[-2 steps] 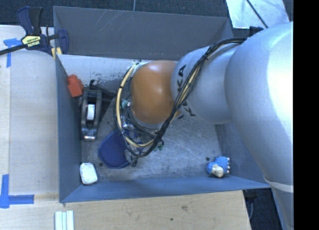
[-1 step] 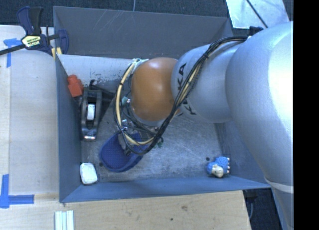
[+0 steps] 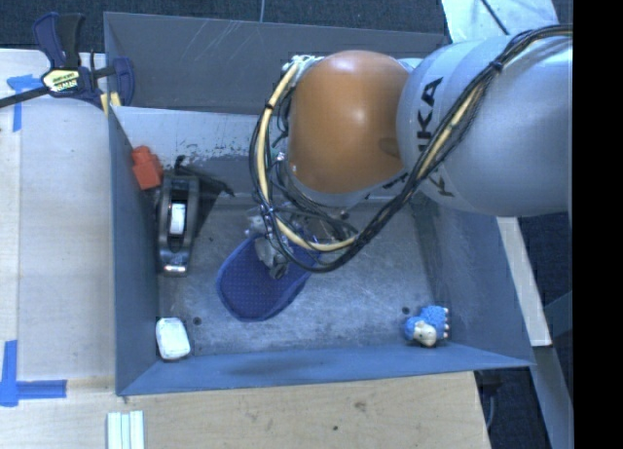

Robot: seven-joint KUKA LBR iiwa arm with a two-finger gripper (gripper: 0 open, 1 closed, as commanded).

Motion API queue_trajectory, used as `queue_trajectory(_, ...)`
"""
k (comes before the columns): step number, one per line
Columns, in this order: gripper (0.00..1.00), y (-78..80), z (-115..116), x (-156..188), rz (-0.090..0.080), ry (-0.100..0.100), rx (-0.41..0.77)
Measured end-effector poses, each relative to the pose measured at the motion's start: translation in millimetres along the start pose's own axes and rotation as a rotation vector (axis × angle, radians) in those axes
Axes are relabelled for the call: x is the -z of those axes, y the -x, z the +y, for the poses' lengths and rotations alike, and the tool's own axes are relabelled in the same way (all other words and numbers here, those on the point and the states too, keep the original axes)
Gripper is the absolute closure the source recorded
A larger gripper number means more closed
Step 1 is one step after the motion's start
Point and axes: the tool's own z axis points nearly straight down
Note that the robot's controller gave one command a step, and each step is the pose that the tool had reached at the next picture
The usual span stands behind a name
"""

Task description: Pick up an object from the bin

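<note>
One blue cloth pad (image 3: 255,293), central, under my gripper (image 3: 269,250): likely light, limp; I'd pinch an edge. Gripper's opening I cannot tell.

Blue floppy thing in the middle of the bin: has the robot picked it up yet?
Not yet. Done: the gripper is down at the blue floppy thing's upper edge. In hand: nothing visibly lifted; it lies flat on the bin floor. Left: grasping and raising it.
</note>
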Motion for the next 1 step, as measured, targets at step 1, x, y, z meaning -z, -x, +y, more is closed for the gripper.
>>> queue_trajectory(1, 1.0, -9.4, -6.1, 43.0, -0.001, 0.0, 0.315)
